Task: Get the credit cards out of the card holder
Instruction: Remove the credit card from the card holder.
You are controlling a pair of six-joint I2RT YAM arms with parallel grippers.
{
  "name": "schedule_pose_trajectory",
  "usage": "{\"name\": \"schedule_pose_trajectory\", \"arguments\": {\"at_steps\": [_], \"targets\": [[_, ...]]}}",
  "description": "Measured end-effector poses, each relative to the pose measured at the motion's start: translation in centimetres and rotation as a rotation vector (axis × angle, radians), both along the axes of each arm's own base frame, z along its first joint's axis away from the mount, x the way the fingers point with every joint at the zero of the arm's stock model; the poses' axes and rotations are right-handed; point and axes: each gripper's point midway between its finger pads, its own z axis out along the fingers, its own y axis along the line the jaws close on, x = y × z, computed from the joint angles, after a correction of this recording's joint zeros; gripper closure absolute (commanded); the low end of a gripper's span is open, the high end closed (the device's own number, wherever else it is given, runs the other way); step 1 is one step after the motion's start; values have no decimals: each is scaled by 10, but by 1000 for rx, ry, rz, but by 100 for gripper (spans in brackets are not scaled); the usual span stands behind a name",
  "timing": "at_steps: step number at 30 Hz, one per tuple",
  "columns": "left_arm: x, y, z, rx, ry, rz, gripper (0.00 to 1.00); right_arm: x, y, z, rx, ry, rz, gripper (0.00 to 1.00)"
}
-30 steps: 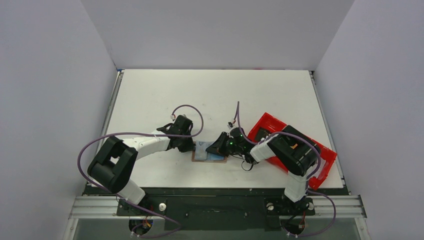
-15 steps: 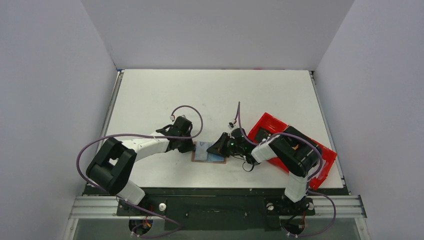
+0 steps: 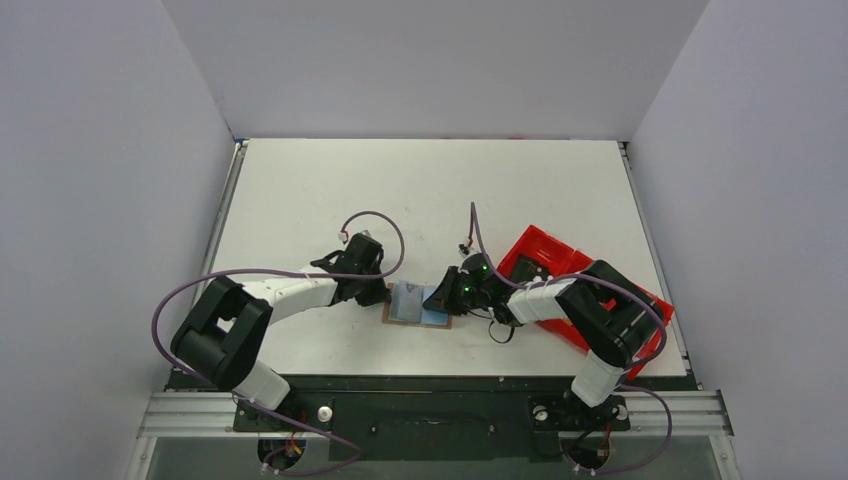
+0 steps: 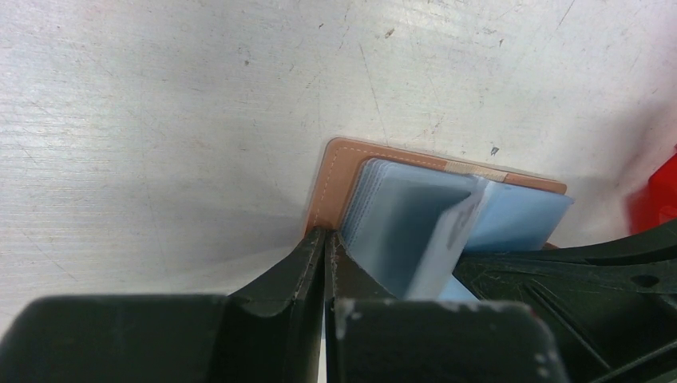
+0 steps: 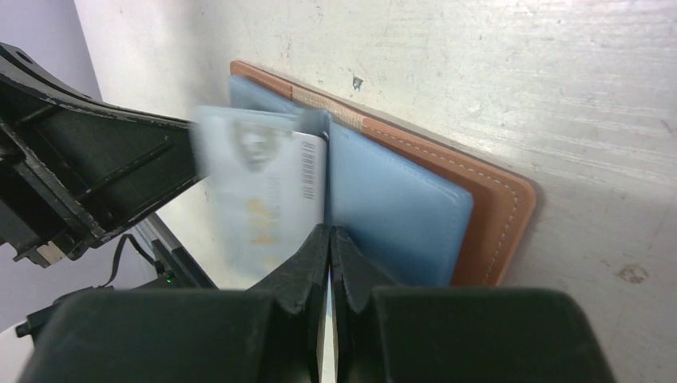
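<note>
Since the earlier frame the right arm's elbow has swung outward and lower over the red tray (image 3: 522, 250), while the left arm has scarcely shifted. Right gripper (image 5: 328, 239): fingers pressed together, pinching the edge of a pale card (image 5: 263, 187) printed with a barcode. The card is blurred and stands up from the centre fold, so it is judged to be part way out, not yet free. Left gripper (image 4: 323, 257): fingers pressed together at the near corner of the card holder (image 4: 335, 179), apparently nipping its brown leather border to keep it from sliding. The card holder lies open and flat on the counter (image 3: 400, 190), between the two grippers near the front edge and just left of the red tray. Its light blue inner panels face up. In the left wrist view a stack of pale edges (image 4: 379, 209) sits in the pocket beside the lifted card, which suggests that further cards remain inside. How many cannot be told. No loose card is visible on the counter, and the tray's contents are largely hidden by the right arm. Assessment: the holder is opened and secured, and the first visible extraction is under way. Still outstanding are freeing this card, setting it down, and drawing the rest.
</note>
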Motion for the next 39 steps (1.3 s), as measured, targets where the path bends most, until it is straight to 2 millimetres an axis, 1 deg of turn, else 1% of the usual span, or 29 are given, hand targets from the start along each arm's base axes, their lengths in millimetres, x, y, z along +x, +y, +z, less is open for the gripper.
{"name": "schedule_pose_trajectory", "arguments": {"at_steps": [3,16,23,26,32,35,39], "targets": [[0,0,0,-1,-1,1,100,-1,-3,-1,-24,-5,7,100],[-1,0,4,0,-6,-10,100,-2,-5,0,-34,-14,17,100],[-27,15,7,82,59,-76,100,-2,-3,-1,-25,-14,24,100],[-30,16,11,97,67,-93,100,-1,-1,-2,-20,-9,27,100],[-29,10,18,84,49,-122,94,-1,0,-1,-18,-10,28,100],[-28,8,22,72,35,-125,88,0,0,-1,-19,-10,28,96],[-22,4,26,60,15,-127,87,0,1,0,-17,-11,29,93]]}}
